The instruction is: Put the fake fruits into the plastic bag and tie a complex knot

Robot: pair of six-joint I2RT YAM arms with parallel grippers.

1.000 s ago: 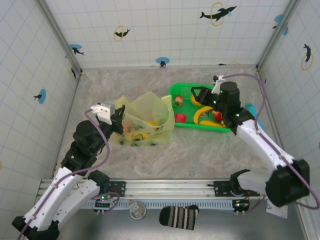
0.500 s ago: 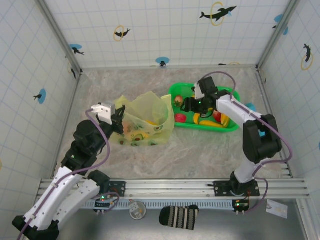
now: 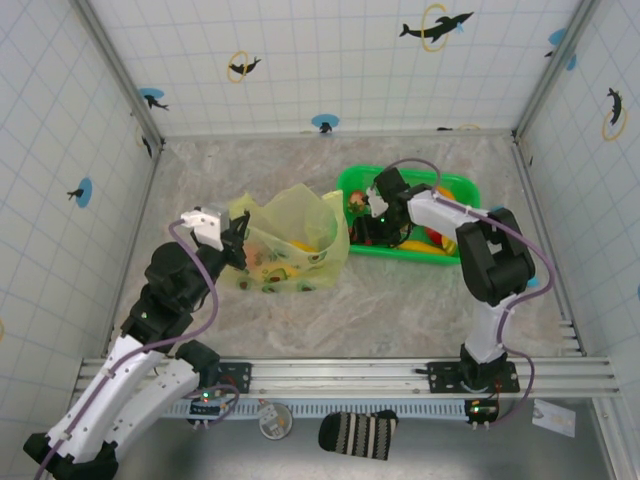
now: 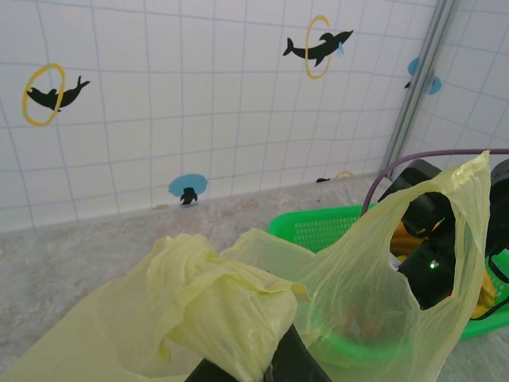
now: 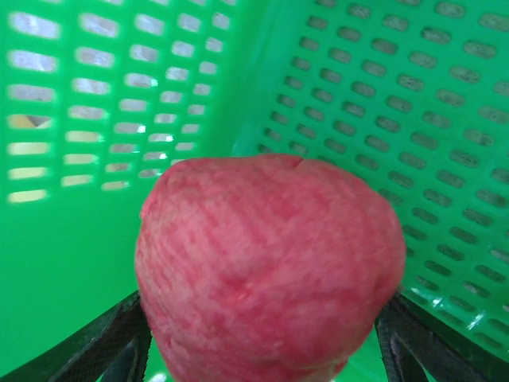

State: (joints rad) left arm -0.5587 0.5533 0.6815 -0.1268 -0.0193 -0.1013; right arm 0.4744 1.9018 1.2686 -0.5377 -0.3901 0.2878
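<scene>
Right gripper point(image 5: 262, 358) is down inside the bright green perforated plastic basket point(image 3: 460, 185), its black fingers point(image 5: 119, 342) spread wide, one either side of a glossy red, strawberry-like toy fruit point(image 5: 266, 270) that looks to rest on the basket floor by its slotted wall. The thing now, I'd say, is to close squarely across the fruit's widest part, gently since that slick skin could squirt out, then lift straight clear of the basket wall. Just beside the basket, on the left arm's side, sits the thin translucent yellow-green plastic bag point(image 3: 300, 225), with the left gripper point(image 3: 232, 243) pressed together on a bunched strip of its rim, propping the mouth up. Whether the right pads already touch the fruit I can't tell. Its underside is cut off, and shapes inside the bag blur through the film.
</scene>
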